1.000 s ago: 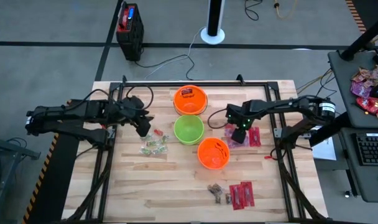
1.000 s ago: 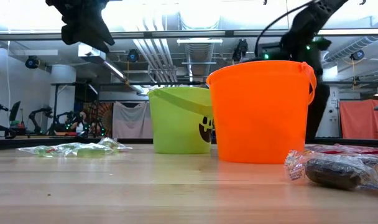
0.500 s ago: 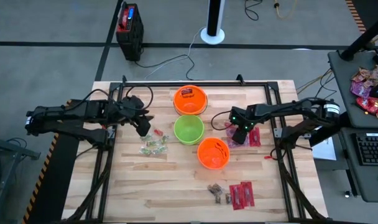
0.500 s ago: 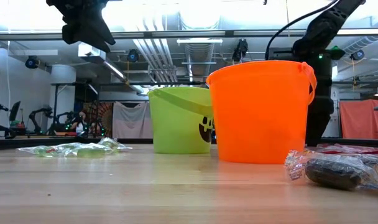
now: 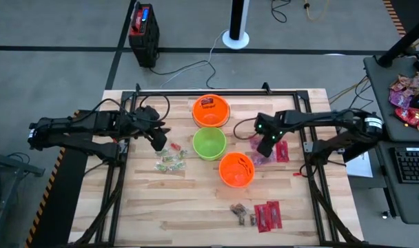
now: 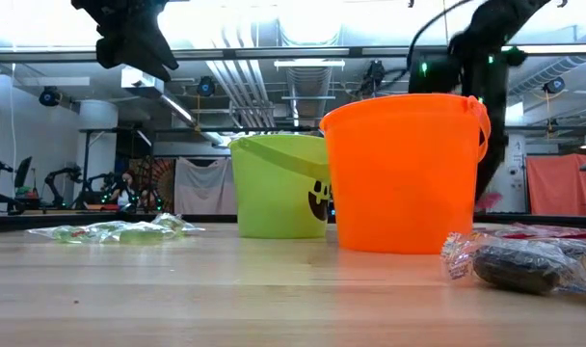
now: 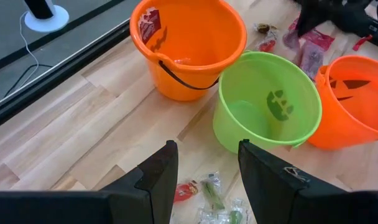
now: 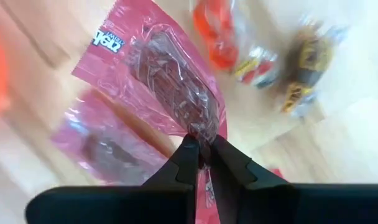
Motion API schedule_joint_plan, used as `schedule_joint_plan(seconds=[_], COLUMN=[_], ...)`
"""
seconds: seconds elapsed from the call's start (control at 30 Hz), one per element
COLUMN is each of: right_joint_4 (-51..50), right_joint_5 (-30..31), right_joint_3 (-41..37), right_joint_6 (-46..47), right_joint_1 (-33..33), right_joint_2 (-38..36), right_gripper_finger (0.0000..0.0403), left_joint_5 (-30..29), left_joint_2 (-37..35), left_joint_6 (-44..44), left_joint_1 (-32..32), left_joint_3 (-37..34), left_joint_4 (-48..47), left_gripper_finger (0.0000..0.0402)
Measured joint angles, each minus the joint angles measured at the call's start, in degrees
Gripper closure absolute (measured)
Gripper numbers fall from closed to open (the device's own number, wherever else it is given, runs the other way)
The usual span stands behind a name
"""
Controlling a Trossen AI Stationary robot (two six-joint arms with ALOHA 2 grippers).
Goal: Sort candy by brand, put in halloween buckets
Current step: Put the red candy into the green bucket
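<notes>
Three halloween buckets stand in a row mid-table: a far orange one [image 5: 211, 110], a lime green one [image 5: 209, 142] and a near orange one [image 5: 236, 169]. My right gripper [image 5: 267, 146], right of the green bucket, is shut on a pink packet [image 8: 170, 81], above a second pink packet [image 8: 108, 146] that lies flat on the table. Red packets [image 5: 282, 150] lie beside it. My left gripper [image 5: 158, 143] hangs open, holding nothing, above a pile of pale green candy [image 5: 170, 160]. More red packets [image 5: 268, 213] and dark pieces [image 5: 242, 213] lie near the front edge. My right gripper pinches the pink packet by one end [image 8: 200, 134] between its two fingertips, coming from above. The rest of the packet stretches away from the fingers over the other packet. In the low view a pink corner [image 6: 488, 200] shows above the table top, beside the near orange bucket.
The far orange bucket holds a red packet [image 7: 150, 23]. Small mixed sweets [image 8: 282, 62] lie on the wood past the pink packets. A black metal frame [image 5: 307, 148] borders the table. Bare wood lies at the near left.
My right gripper has shut on the pink packet's end and risen a little with it, drawing that end up off the table. My left gripper has stayed open and still over the pale green candy.
</notes>
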Motion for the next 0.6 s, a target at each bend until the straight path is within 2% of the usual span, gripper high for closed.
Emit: schedule_joint_plan(seconds=[0.17, 0.27, 0.37, 0.47, 0.6], right_joint_4=[-2.35, -0.74, 6.08, 17.42, 31.2], right_joint_5=[-5.18, -8.2, -8.59, -8.56, -8.4], right_joint_3=[5.85, 9.79, 13.75, 16.37, 19.03], right_joint_6=[5.2, 9.8, 13.09, 14.62, 14.61], right_joint_1=[0.0, 0.48, 1.85, 3.12, 4.57], right_joint_2=[-5.45, -7.49, -8.47, -7.26, -2.53], right_gripper_finger=[0.0385, 0.0385, 0.0385, 0.0386, 0.0386], left_joint_5=[0.25, 3.41, 8.71, 13.45, 14.6], left_joint_2=[0.0, -0.02, 0.01, 0.15, 0.11], left_joint_6=[-0.01, 1.28, 4.68, 8.68, 11.55], left_joint_1=[0.0, 0.0, 0.0, -0.05, -0.09], left_joint_3=[0.0, 0.0, 0.0, -0.41, -2.37], left_joint_4=[-1.01, -1.67, -2.25, -2.13, -2.14], left_gripper_finger=[0.0249, 0.0249, 0.0249, 0.0249, 0.0249])
